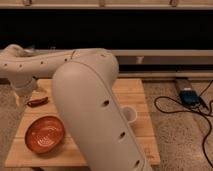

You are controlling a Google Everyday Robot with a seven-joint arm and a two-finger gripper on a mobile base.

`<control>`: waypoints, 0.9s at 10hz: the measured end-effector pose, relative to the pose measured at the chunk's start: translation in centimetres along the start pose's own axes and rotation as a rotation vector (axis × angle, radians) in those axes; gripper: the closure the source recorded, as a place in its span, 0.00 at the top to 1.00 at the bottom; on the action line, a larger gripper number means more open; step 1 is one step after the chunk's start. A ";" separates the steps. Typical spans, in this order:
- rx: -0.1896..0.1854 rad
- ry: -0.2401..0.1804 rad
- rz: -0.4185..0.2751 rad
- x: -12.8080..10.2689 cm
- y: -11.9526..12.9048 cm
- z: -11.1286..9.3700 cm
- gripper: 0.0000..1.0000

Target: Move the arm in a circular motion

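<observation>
Arm noted stretched leftward over the wooden surface, end effector low at its left edge, grip state not discernible; the circle is best swept smoothly, clearance held above the orange bowl.

**Arm reaches far left**

The arm rises thick from the lower foreground, bends at a rounded elbow and runs level to the left. There the wrist turns downward, with the hand hanging near the left edge.

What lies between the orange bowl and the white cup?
In the camera view, the arm lies between them; the tool hangs by the table's left edge.
</observation>
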 end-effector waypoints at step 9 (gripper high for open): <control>-0.002 -0.064 0.170 -19.5 2.2 -0.3 0.80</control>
